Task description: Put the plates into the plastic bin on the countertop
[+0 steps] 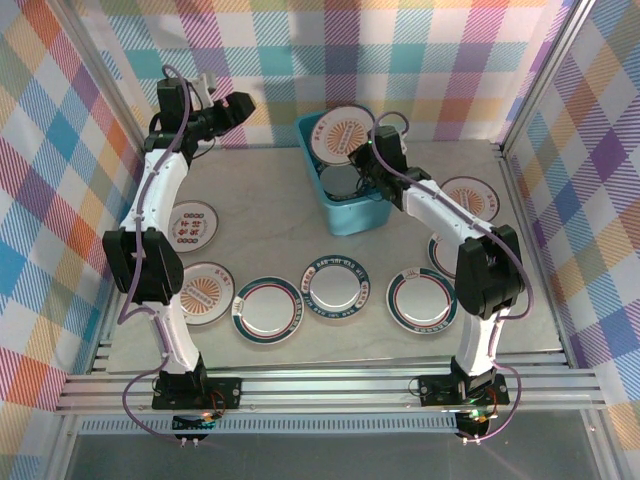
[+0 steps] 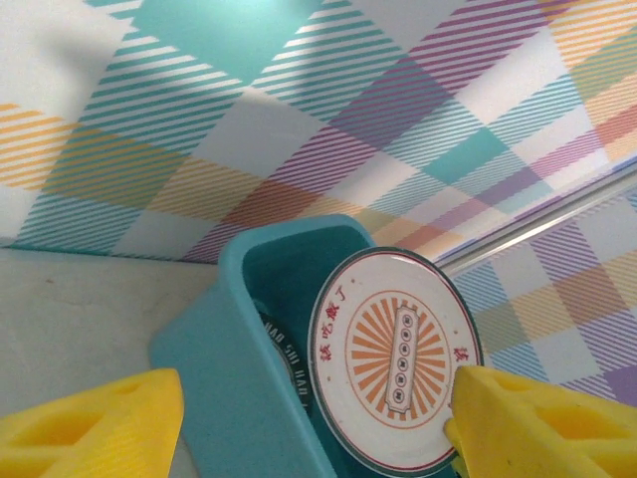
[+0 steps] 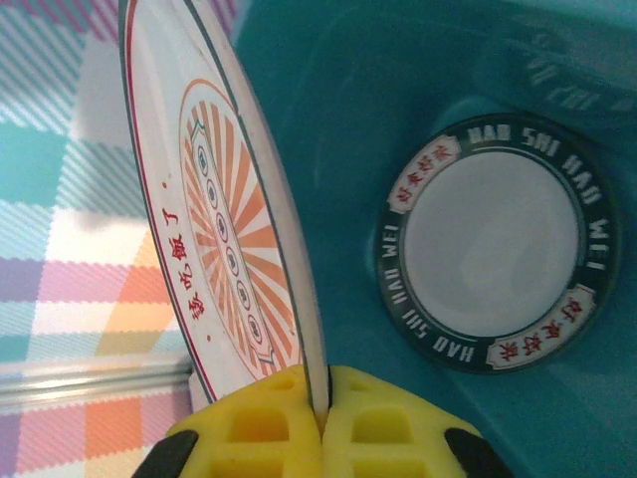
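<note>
left claw (image 1: 243, 104) open, empty, left of plastic bin (image 1: 352, 215) | bin: dark-rim plate (image 3: 493, 244) flat on its floor | right claw (image 3: 320, 398) clamped on sunburst plate (image 3: 239, 229) rim, plate tilted above bin opening | loose plates (image 1: 267, 309) on table (image 1: 250, 200) left, near side and right of bin

Plaid walls (image 1: 420, 60) on 3 sides (pastel checks); alu rails (image 1: 330, 385) along near edge.
</note>
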Robot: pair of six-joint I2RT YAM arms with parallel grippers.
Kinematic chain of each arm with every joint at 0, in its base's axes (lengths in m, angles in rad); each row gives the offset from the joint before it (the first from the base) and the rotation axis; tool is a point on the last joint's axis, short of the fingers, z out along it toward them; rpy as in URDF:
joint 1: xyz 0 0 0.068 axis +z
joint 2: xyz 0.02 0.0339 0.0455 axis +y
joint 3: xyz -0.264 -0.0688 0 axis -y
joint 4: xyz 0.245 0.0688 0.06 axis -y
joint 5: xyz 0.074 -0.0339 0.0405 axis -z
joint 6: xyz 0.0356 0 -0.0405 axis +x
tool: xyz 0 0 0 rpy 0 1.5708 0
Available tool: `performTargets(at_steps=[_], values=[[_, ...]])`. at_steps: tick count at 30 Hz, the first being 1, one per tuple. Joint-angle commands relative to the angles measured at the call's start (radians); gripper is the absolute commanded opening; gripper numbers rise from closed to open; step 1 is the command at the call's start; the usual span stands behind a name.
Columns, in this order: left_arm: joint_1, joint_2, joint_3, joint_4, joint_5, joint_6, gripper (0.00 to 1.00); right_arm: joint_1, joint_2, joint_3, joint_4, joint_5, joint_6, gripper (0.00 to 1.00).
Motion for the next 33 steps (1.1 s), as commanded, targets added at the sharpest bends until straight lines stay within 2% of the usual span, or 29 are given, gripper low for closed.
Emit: performTargets(at_steps=[1, 5, 8, 20, 23, 33], values=[[0.012, 0.006, -0.038, -0.01, -0.02, 0.026, 0.72, 0.014, 0.001, 0.061, -0.01, 0.129, 0.081, 0.0], [0.024, -0.001, -0.082, -0.048, -0.049, 0.03, 0.72, 0.029, 0.053, 0.155, -0.168, 0.19, 0.155, 0.0], [0.026, 0.005, -0.082, -0.059, -0.054, 0.03, 0.72, 0.038, 0.074, 0.183, -0.222, 0.229, 0.193, 0.0], [0.047, 0.014, -0.091, -0.099, -0.062, 0.063, 0.72, 0.056, 0.226, 0.349, -0.353, 0.217, 0.289, 0.0], [0.054, 0.013, -0.094, -0.108, -0.063, 0.074, 0.72, 0.063, 0.279, 0.428, -0.431, 0.212, 0.319, 0.0], [0.084, 0.014, -0.101, -0.121, -0.064, 0.091, 0.72, 0.08, 0.394, 0.558, -0.5, 0.223, 0.407, 0.0]])
